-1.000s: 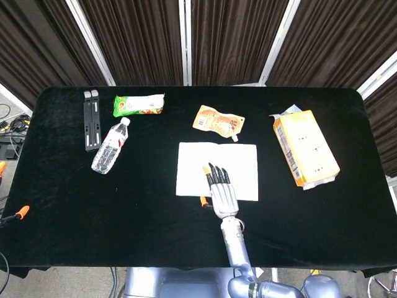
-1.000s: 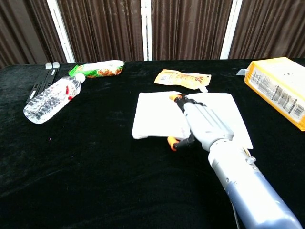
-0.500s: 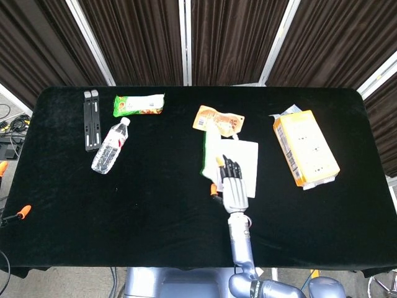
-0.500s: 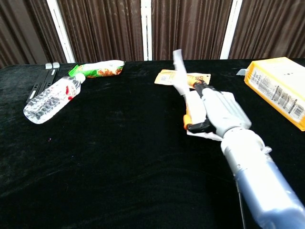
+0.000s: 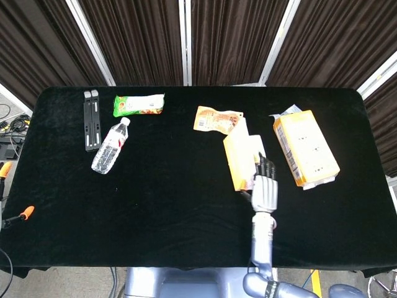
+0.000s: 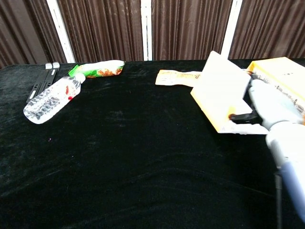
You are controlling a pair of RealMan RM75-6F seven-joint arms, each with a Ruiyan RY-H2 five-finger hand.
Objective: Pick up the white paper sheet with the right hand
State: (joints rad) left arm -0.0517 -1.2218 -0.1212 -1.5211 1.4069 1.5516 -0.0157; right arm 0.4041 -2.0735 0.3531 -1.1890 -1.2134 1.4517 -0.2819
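While clamped by the right hand (image 6: 269,107), white paper sheet (image 6: 221,90) tilted above black table (image 5: 155,198), beside yellow box (image 5: 306,148)

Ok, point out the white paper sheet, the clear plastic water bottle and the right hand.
white paper sheet (image 6: 220,93): chest view, middle of its lifted face.
clear plastic water bottle (image 5: 110,146): head view, its body.
right hand (image 5: 265,190): head view, back of the hand.

A tabletop (image 5: 155,205) covered in black cloth fills most of both views. Behind it, dark brown pleated curtains (image 5: 136,37) are hung, divided by pale vertical frame bars (image 5: 184,40). At the left edge of the head view, a strip of grey floor (image 5: 7,121) with cables is seen. The scene is lit evenly, with faint sheen on the cloth.
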